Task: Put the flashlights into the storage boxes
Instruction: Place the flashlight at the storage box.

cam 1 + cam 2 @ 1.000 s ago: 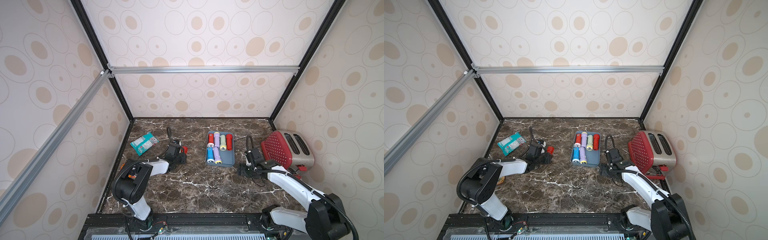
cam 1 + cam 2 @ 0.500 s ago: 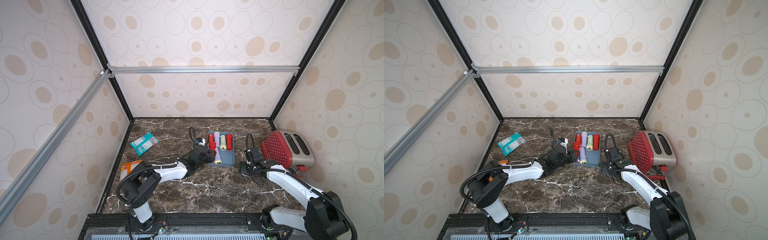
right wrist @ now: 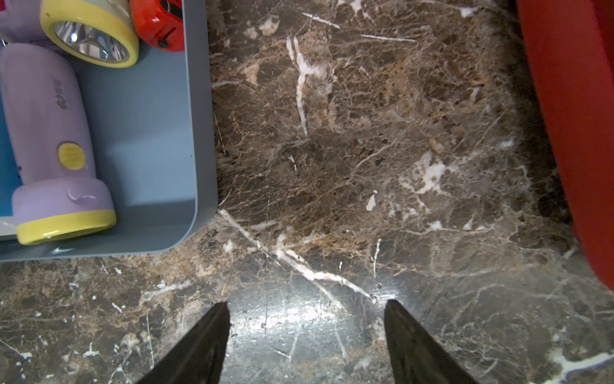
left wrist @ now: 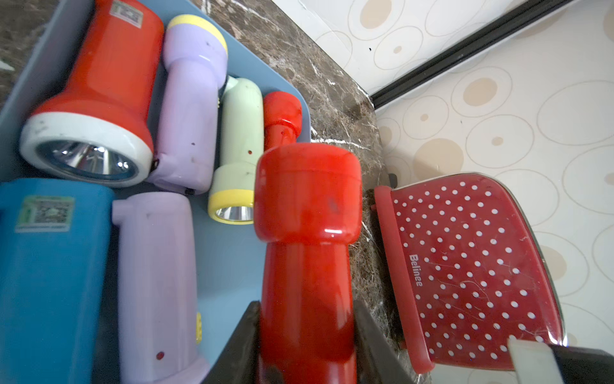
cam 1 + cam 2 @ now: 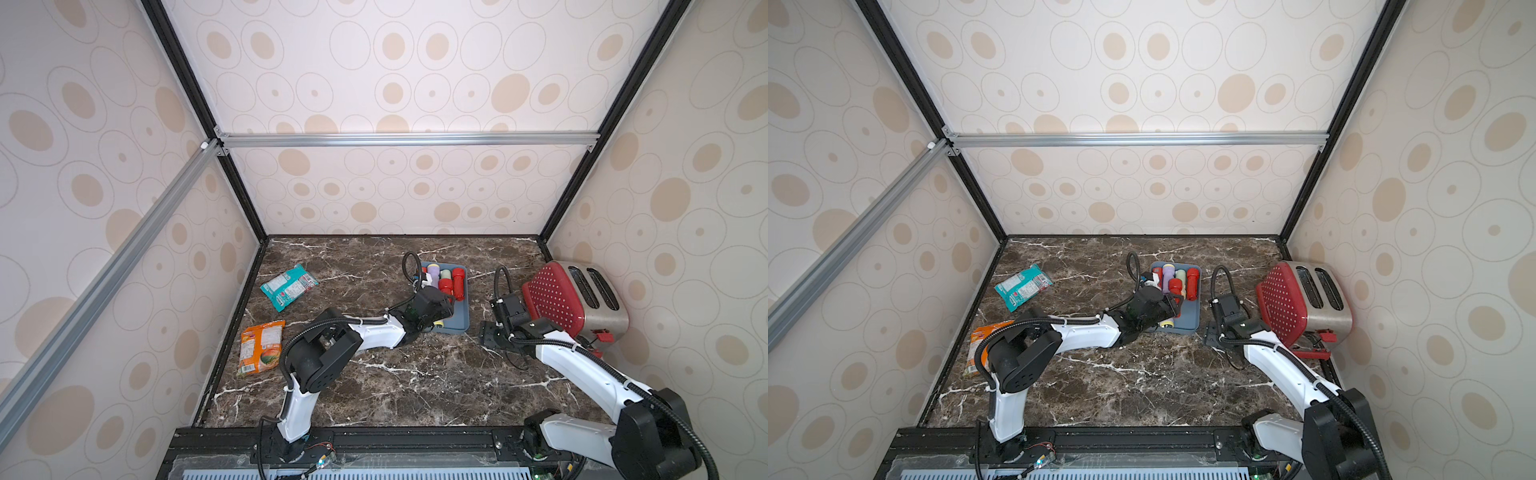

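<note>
Left hand point(image 4: 307, 332) clenched on one red flashlight point(image 4: 307, 206), over the tray point(image 4: 229, 266). Six more lie in the tray: two red flashlights point(image 4: 109, 76), two lilac flashlights point(image 4: 189, 109), one blue flashlight point(image 4: 50, 282), one green flashlight point(image 4: 241, 133). Right hand point(image 3: 305, 319) spread, empty, over the surface point(image 3: 365, 133) just beside the tray. One toaster point(image 5: 573, 299) near the tray; two snack packets point(image 5: 289, 286) well apart from it.

The left arm point(image 5: 374, 332) is stretched low toward the tray point(image 5: 459, 322), forearm nearly level. The left gripper point(image 4: 307, 319) is clamped on a red flashlight point(image 4: 307, 206), which is held over the tray. The right arm point(image 5: 582, 365) is bent beside the tray. The right gripper point(image 3: 307, 309) is pointed downward just off the tray's corner, jaws spread apart.
</note>
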Controlling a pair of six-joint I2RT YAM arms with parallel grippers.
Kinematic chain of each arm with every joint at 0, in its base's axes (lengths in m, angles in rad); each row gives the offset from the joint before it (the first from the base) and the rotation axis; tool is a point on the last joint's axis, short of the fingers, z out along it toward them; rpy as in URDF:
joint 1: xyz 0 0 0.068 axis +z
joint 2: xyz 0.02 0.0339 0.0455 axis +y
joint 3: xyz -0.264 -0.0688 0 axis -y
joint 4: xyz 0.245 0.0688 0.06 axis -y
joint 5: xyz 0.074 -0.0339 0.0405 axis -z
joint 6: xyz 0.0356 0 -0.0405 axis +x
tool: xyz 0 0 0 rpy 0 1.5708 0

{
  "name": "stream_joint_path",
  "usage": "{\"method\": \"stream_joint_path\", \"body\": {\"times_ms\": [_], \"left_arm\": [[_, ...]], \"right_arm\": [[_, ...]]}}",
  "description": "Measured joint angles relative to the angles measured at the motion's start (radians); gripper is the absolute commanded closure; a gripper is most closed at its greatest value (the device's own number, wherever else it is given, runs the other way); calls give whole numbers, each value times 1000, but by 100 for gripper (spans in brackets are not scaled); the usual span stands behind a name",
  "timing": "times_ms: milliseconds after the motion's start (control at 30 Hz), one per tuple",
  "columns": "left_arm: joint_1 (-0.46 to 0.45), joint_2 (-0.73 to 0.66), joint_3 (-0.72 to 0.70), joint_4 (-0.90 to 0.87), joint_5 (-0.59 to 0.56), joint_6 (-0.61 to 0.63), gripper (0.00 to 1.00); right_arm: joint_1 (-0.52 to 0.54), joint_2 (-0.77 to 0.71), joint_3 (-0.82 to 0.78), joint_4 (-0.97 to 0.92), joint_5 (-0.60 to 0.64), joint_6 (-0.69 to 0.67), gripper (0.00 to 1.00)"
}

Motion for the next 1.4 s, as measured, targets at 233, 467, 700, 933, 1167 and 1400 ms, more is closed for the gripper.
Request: {"method": "stream_joint_path", "body": {"times_ms": [233,467,700,933,1167,1400], "left_arm": [[-8,71,12,1,-19,-27,75],[-17,101,55,2,-27,-32,75],[-22,103,60,-6,-40,-32,71],[-33,103,63,-18,-55,-32,71],[-66,103,76,-58,-76,-32,71],[-95,103,76,-66,-108,-33,71]], "right_arm": [[0,0,0,0,0,0,25],[0,0,0,0,1,0,25],[0,0,0,0,3,-1,25],[0,0,6,0,2,-1,25],[0,0,12,1,2,-1,25],[0,0,12,1,2,-1,25]]}}
